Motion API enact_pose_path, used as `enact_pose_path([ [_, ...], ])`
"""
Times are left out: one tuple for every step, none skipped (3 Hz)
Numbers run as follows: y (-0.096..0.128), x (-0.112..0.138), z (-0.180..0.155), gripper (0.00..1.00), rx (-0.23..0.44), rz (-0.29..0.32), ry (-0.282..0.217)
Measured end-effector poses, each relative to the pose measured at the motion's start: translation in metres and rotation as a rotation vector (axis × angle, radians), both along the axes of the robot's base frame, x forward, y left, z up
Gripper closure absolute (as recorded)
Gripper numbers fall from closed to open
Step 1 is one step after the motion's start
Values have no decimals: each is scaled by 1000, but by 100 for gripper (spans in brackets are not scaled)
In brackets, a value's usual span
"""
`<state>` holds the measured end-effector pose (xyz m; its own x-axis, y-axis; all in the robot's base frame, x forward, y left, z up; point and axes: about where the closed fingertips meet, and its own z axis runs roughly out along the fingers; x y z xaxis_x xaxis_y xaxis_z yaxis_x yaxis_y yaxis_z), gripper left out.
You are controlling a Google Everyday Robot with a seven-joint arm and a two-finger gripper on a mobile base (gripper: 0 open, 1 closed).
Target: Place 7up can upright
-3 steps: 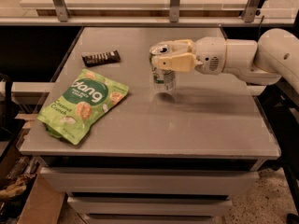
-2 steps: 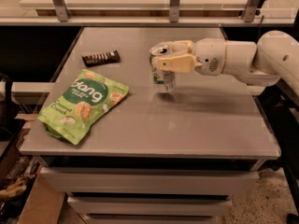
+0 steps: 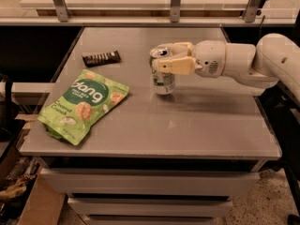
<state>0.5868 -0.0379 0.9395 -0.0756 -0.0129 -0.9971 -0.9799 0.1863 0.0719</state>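
Note:
The 7up can point(image 3: 164, 81) stands upright on the grey table point(image 3: 154, 125), a little right of its middle, silvery with green markings and its silver top facing up. My gripper point(image 3: 165, 59) reaches in from the right on a white arm. Its cream fingers point(image 3: 176, 65) sit around the can's upper part, one in front and one behind, and are opening. The can's base looks to be resting on the table.
A green Dang snack pouch point(image 3: 84, 104) lies flat at the left front of the table. A dark candy bar wrapper point(image 3: 101, 57) lies at the back left. The table's front edge runs above drawers; a shelf rail with metal posts stands behind.

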Motion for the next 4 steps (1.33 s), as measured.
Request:
enact_pose_path([
  [1, -1, -2, 35, 1, 3, -7],
  [1, -1, -3, 12, 2, 4, -13],
  [1, -2, -3, 0, 3, 7, -18],
  [1, -2, -3, 0, 1, 9, -20],
])
